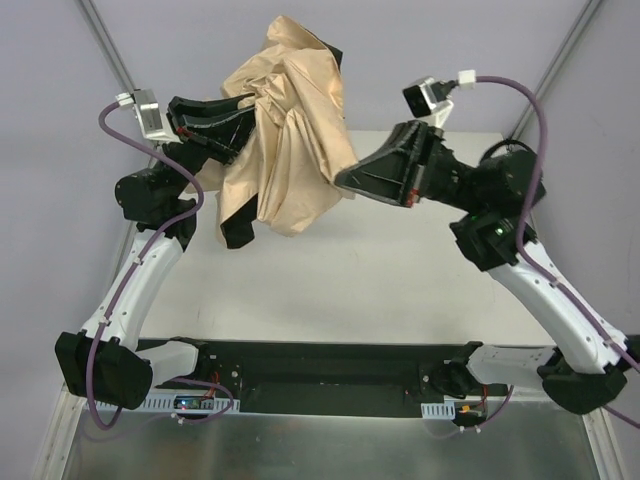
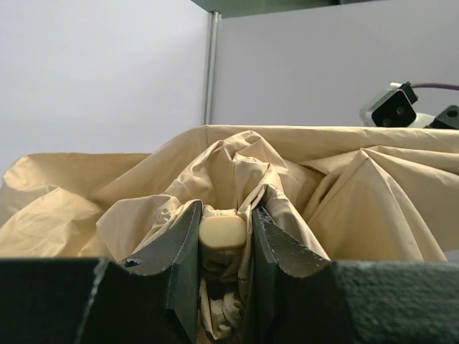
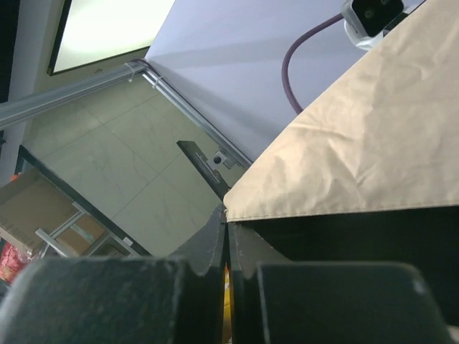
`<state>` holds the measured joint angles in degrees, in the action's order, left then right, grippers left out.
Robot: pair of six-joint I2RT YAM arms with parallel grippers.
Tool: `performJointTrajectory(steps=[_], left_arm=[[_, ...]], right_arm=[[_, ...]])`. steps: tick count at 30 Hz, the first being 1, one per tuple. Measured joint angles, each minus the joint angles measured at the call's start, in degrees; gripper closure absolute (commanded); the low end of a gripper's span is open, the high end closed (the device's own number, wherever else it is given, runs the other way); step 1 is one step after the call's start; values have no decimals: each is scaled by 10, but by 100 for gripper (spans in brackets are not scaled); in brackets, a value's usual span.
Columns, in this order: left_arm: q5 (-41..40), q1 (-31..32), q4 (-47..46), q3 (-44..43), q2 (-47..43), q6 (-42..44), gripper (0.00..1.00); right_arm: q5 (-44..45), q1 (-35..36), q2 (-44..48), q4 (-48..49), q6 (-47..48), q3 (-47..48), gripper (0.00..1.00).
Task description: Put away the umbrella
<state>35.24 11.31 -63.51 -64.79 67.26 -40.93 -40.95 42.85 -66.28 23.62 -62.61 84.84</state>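
I have the umbrella (image 1: pixel 285 130) hanging in mid-air between the two arms, above the far left part of the counter (image 1: pixel 400 270) and not touching it. From the top camera it is a crumpled tan bundle, with black lining (image 1: pixel 238 232) showing at its lower left corner and again at the top near the back wall. The left jaws reach into the bundle from the left, and the left wrist camera shows them closed on the pale knob (image 2: pixel 223 231), one finger pressed on each side, with folds of canopy (image 2: pixel 373 201) bunched around and behind it. The right jaws come in from the right side of the bundle. On the right wrist camera they are all but shut, pinching the hem (image 3: pixel 287 213) of the canopy right at their tips, tan fabric above the hem and dark lining below it. I cannot see the shaft in any view. The right arm's wrist camera (image 2: pixel 393 107) peeks over the fabric in the left wrist view, and the left one (image 3: pixel 373 14) with its purple cable (image 3: pixel 301 64) shows in the right wrist view.
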Motion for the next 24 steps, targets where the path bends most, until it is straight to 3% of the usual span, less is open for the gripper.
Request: performJointTrajectory(steps=[6, 10, 20, 24], left_arm=[[-50, 0, 12, 0, 0, -1, 100], [-68, 0, 9, 1, 0, -23, 100], [-105, 15, 27, 66, -30, -80, 100], [-150, 35, 72, 102, -55, -100, 100]], right_arm=[[34, 89, -130, -2, 32, 67, 99], [36, 132, -197, -97, 95, 118, 98], [83, 136, -205, -336, 270, 206, 94], [88, 139, -209, -366, 285, 214, 79]])
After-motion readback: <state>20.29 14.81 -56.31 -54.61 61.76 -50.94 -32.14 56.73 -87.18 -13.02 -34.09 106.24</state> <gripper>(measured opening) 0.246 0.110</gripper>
